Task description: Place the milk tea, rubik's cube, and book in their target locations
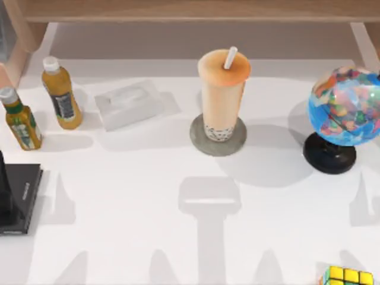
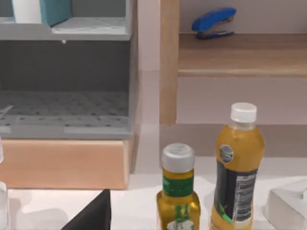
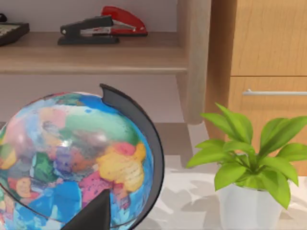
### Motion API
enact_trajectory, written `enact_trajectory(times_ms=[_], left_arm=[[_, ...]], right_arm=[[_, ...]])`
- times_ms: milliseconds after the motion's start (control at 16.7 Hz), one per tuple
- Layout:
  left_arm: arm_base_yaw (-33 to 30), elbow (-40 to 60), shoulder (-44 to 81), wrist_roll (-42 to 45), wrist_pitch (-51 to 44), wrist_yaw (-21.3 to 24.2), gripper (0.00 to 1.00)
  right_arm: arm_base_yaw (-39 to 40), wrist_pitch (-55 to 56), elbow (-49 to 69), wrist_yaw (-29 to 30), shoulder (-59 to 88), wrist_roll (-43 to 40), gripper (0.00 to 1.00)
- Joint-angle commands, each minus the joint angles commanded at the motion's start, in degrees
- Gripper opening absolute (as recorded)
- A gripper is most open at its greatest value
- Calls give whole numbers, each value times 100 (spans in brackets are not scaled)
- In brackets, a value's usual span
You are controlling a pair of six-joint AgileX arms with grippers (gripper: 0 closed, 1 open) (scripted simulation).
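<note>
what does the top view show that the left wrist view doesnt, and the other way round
Top view alone: the milk tea standing upright on the round grey coaster, the globe at the table's right, the rubik's cube at the near right edge, and the black slab at the left.

Left wrist view alone: a blue stapler on a wooden shelf, a grey shelf unit, and a teal block on its upper level.

Both: the two yellow bottles, seen in the wrist view at and, and the clear packet.

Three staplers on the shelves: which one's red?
The one behind the dark grey stapler, on the wooden shelf behind the globe in the right wrist view. The third stapler, in the left wrist view, is blue.
</note>
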Motion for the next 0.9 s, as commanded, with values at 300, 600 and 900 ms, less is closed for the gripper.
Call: enact_trajectory(times_ms=[300, 600, 900], left_arm=[[0, 0, 0, 0, 0, 0, 100], [0, 0, 0, 0, 0, 0, 100], [0, 0, 0, 0, 0, 0, 100]], right_arm=[[274, -382, 343, 14, 383, 356, 100], [1350, -2085, 1596, 18, 2195, 1731, 100], [2655, -4254, 3113, 11, 4719, 3409, 100]])
